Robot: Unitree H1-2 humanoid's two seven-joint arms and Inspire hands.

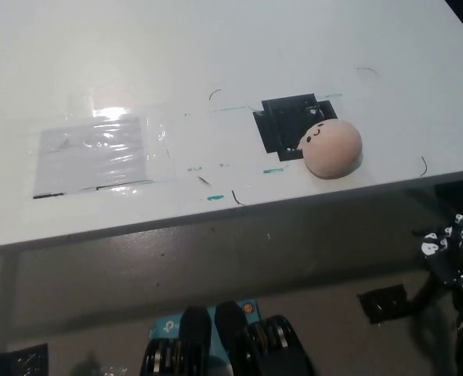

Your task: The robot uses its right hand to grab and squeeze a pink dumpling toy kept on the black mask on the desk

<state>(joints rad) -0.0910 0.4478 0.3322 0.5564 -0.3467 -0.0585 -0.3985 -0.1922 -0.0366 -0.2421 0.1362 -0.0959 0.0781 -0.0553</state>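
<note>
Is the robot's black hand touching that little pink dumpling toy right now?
Apart. The head view shows the right hand down below the desk edge at the lower right, with bare desk and open space between it and the pink dumpling toy.

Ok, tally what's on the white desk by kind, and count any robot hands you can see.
Pink dumpling toy: 1
Black mask patch: 1
Clear plastic sheet: 1
Black right hand, below the desk edge: 1
White left hand: 0, not in view
Total: 4
</note>
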